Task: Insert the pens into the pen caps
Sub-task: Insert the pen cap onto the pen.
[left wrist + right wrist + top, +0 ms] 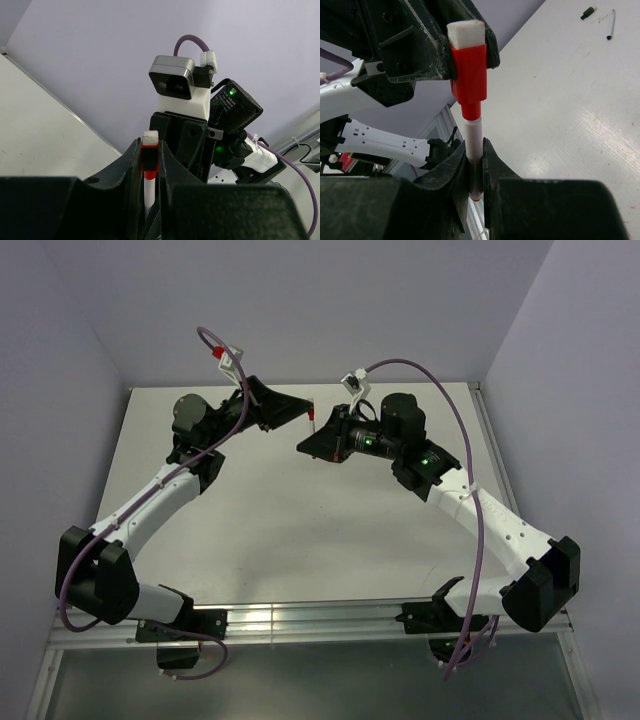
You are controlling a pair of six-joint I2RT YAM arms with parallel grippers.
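Nearest the right wrist camera, the right gripper was closed to a narrow gap on the pen. Its two dark fingers pressed the white barrel from either side, partway along its length. A sliver of red showed on the barrel behind the grip.

Just past those fingertips the barrel ran straight into the narrow neck of the red cap, and pen and cap stood in one line. The left gripper was pinched less narrowly on that cap, one black finger on each side of its red body, and the white barrel ran back between them toward the left wrist camera. So the two grippers held the one joined piece, the left on the cap and the right on the barrel, with their fingertips just apart. The piece was raised off the table.

Beyond the left fingers, the cap's far end carried a white felt pad that stuck out clear of the grip.

Farther on from the left gripper stood the right arm's wrist camera, facing back at it, with a purple cable looping above.

Far beyond the right gripper and off to its right, a black cap and a second pen lay on the table, near each other but not touching.
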